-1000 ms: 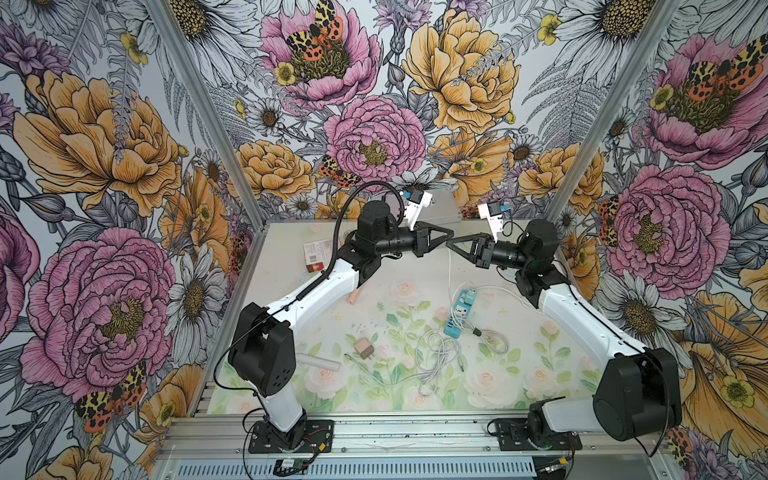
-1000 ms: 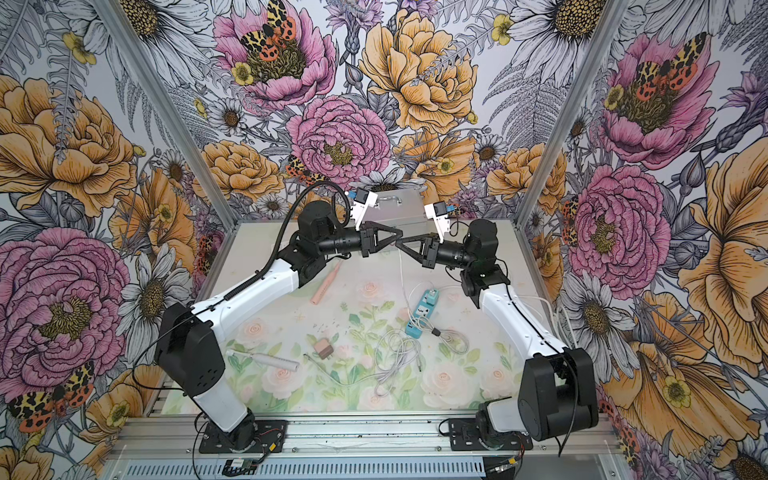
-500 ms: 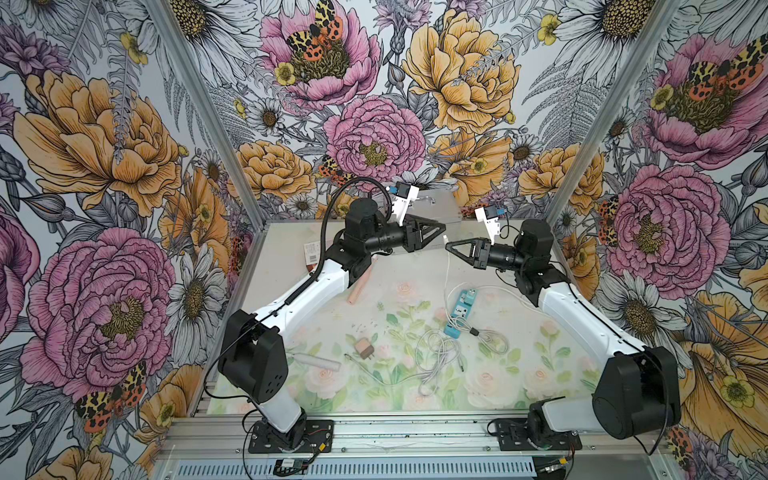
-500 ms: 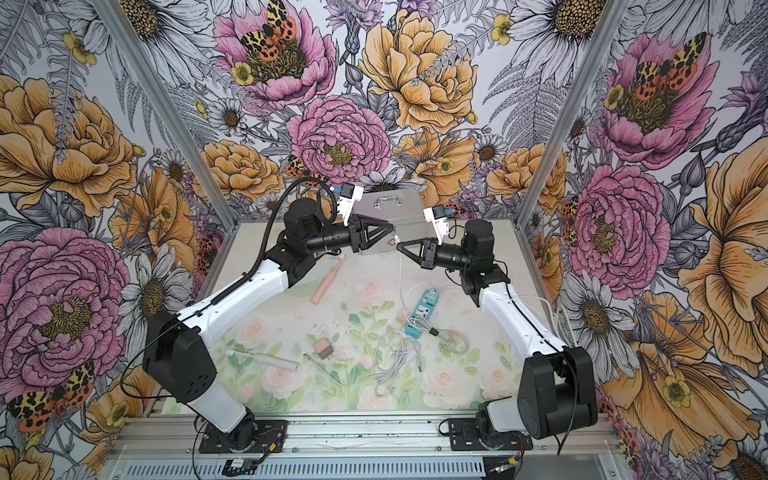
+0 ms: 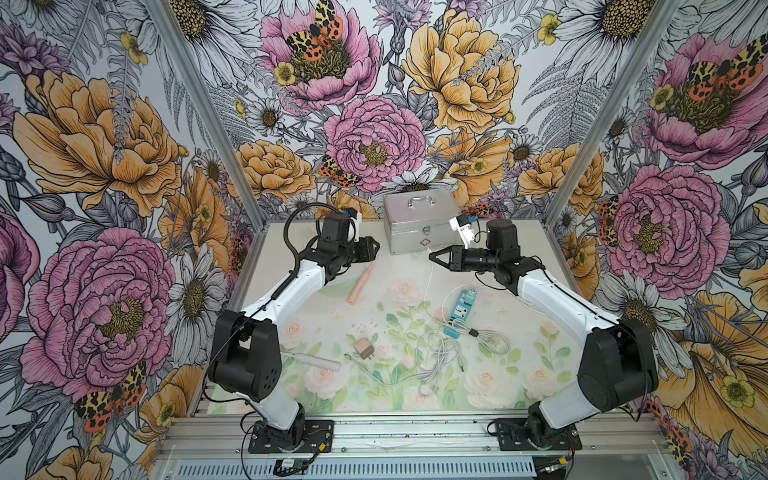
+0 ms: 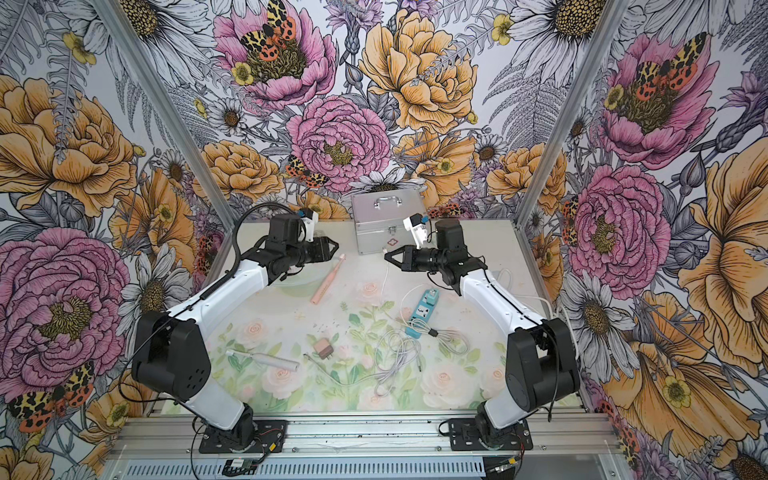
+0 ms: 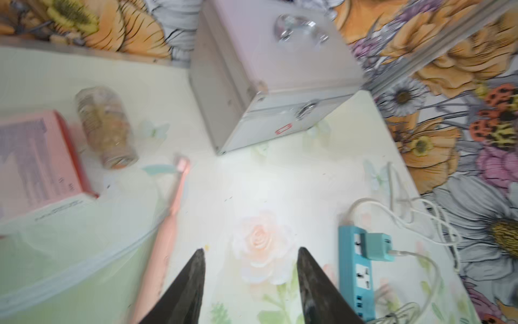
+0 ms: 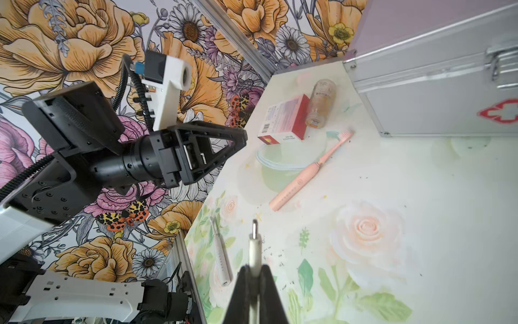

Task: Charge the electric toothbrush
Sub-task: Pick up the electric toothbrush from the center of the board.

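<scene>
2 hands are raised above the worktop [image 5: 490, 399], with their tips turned toward each other and well apart. At the front left, a white toothbrush [image 5: 316, 360] is laid flat near the left arm's base. Farther back on that side, a red box [image 7: 36, 162] and a clear bottle [image 7: 105, 129] lying on its side are seen just beside each other in the left wrist view.

The left hand [image 5: 372, 250] is held with its fingers [image 7: 193, 280] spread apart, and nothing is caught between them. The pink toothbrush [image 5: 360, 283] is laid flat on the worktop just below and beside this hand and is touched by neither hand. Its bristle head is pointed toward the silver case, and its handle toward the front.

Nearer the front, around the middle, a small brown plug adapter [image 5: 365, 348] is set down, with a loose bundle of white cable [image 5: 440, 357] to its right. At the back centre, a silver case [image 5: 415, 224] is stood closed, with a handle on top and a red mark on its front.

The right hand [image 5: 432, 257] is clamped on a white cable plug [image 8: 254, 241], and the plug's metal tip is left sticking out beyond the fingertips. Below and to the right of this hand, a teal power strip [image 5: 461, 307] is laid on the worktop. A teal charger [image 7: 375, 246] is plugged into the strip's far end, and a white lead is seen running from it.
</scene>
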Controlling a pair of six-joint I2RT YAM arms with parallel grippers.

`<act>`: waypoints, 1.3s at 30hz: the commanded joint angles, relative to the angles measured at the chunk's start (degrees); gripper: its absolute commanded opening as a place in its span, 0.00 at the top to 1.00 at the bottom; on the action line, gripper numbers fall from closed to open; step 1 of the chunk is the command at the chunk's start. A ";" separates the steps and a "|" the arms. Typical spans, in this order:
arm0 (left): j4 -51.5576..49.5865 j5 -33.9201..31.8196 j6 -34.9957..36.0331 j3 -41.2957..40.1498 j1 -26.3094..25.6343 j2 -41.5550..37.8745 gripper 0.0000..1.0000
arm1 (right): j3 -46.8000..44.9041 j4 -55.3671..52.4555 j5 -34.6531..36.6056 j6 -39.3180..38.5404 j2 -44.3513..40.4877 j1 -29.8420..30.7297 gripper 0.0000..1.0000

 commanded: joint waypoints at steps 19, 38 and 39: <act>-11.02 -9.36 9.22 6.56 -0.51 20.78 0.46 | 1.80 -3.75 4.53 -2.68 2.44 3.23 1.00; -11.55 -15.92 10.69 9.85 -2.94 25.67 0.75 | 1.41 -4.12 3.92 -4.33 2.42 3.23 1.00; -11.58 -15.29 10.71 9.98 -3.00 25.44 0.77 | 1.33 -4.17 3.91 -4.40 2.14 3.19 1.00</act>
